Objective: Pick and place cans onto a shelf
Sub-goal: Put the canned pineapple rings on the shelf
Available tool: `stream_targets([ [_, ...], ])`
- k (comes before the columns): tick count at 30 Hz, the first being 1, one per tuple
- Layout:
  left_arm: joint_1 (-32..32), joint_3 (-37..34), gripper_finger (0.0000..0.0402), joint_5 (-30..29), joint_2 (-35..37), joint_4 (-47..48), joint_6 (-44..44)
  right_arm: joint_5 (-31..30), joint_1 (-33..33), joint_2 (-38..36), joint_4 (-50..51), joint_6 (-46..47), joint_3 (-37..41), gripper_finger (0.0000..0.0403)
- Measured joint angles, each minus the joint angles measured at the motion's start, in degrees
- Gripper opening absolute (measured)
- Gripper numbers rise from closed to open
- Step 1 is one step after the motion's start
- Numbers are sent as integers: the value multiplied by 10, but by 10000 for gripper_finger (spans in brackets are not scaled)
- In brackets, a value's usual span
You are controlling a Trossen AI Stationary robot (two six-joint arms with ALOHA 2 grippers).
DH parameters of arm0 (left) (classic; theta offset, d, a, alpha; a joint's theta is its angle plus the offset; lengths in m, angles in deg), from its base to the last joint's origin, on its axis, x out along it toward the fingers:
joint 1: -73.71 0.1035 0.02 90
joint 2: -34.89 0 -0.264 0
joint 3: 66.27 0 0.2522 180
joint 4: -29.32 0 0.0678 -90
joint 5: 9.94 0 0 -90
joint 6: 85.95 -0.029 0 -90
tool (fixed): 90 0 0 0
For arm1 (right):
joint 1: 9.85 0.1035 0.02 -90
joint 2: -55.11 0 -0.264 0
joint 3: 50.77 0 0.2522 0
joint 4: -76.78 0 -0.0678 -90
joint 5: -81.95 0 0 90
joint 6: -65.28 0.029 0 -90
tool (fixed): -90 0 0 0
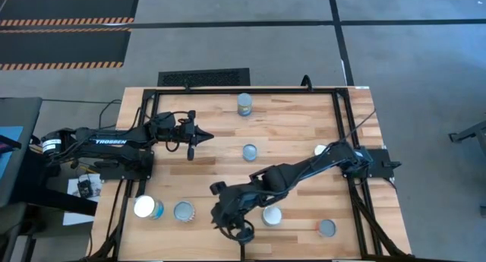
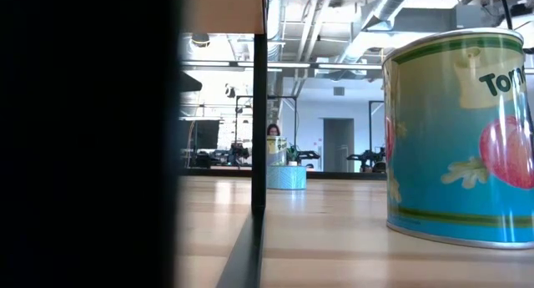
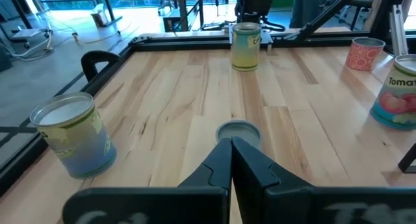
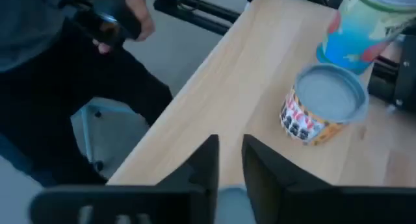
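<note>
One camera hangs overhead and looks straight down on the whole wooden table (image 1: 296,125), with grey floor all round it. A second sits at table-top height near the table's edge, facing level across the planks into the workshop behind; a tomato-labelled can (image 2: 459,133) stands close up to its lens and a dark mass blocks its left side. Each wrist camera looks out past its own dark fingers (image 3: 250,165), over the boards. The left wrist one faces across the table toward the far frame; the right wrist one (image 4: 263,162) looks down over the table's edge, where a person (image 4: 58,62) stands.
</note>
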Motion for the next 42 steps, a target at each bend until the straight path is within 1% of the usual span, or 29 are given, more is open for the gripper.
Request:
stream_targets([
  [2,0,0,0,0,0,5,0,-1,0,-6,-8,-17,-1,55],
  [4,0,0,0,0,0,5,0,-21,1,-15,16,-39,0,24],
  [6,0,0,0,1,0,7,0,-31,3,-19,21,-53,0,10],
  [10,0,0,0,2,0,8,0,-63,2,-20,26,-64,1,14],
  [13,0,0,0,2,0,8,-3,-64,1,-20,8,-70,18,6],
  [15,0,0,0,2,0,8,-5,-63,-3,-20,-23,-72,41,6],
  [21,0,0,0,2,0,8,-9,-30,-15,-19,-118,-79,93,4],
  [27,0,0,0,13,0,8,-14,-29,-15,-21,-188,-99,121,4],
  [33,0,0,0,12,0,8,-24,-25,-20,-24,-280,-105,183,3],
  [37,0,0,0,12,0,8,-25,-9,-31,-24,-334,-105,220,3],
  [42,0,0,0,12,0,8,-26,17,-46,-24,-340,-114,225,3],
])
